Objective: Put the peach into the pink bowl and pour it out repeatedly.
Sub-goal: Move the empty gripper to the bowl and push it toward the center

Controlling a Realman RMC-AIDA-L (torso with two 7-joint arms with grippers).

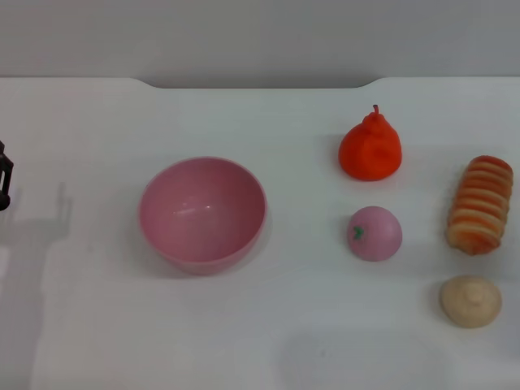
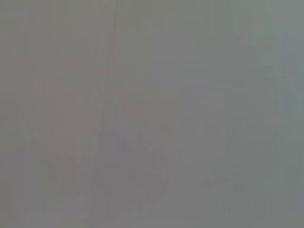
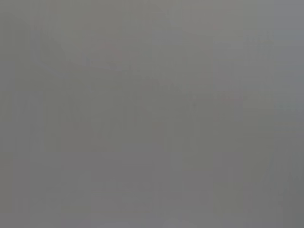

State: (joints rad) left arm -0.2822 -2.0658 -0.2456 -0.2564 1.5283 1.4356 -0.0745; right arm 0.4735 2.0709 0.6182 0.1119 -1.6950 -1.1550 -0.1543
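Observation:
The pink bowl (image 1: 202, 213) stands upright and empty on the white table, left of centre in the head view. The peach (image 1: 374, 233), small, pale pink with a green stem mark, lies on the table to the bowl's right, apart from it. A dark piece of my left gripper (image 1: 4, 175) shows at the far left edge, well away from the bowl. My right gripper is out of view. Both wrist views show only a flat grey haze with nothing recognisable.
An orange-red pear-shaped fruit (image 1: 370, 147) stands behind the peach. A striped orange and cream bread roll (image 1: 480, 205) lies at the right edge. A beige round bun (image 1: 470, 301) lies in front of it. The white table (image 1: 268, 325) ends at a grey wall behind.

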